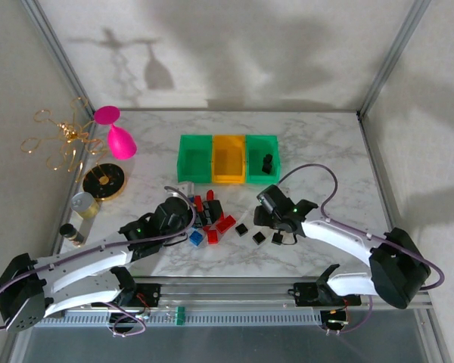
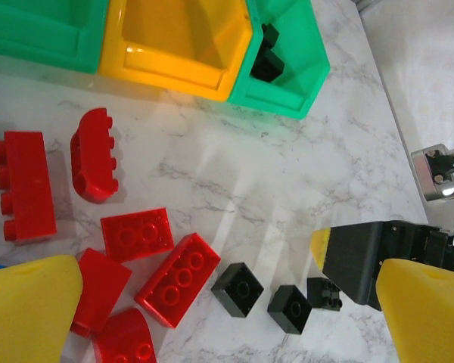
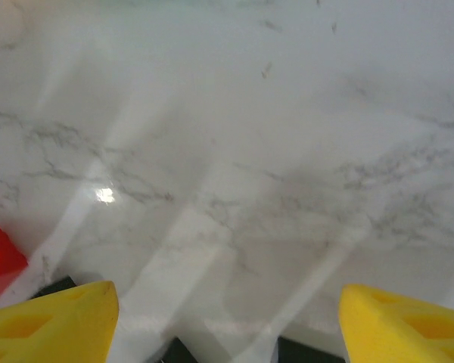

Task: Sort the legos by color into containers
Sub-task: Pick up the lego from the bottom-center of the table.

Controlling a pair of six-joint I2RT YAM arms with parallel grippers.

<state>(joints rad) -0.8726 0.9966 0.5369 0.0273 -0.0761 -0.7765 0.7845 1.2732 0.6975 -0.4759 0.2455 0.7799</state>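
3 black legos lie just beside the wide right jaws; red legos near wide left jaws.

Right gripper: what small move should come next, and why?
Probably lower the right gripper onto the nearest of the black bricks. It is open and empty above the table, the black bricks lie loose beside it, and the right green bin already holds black pieces.
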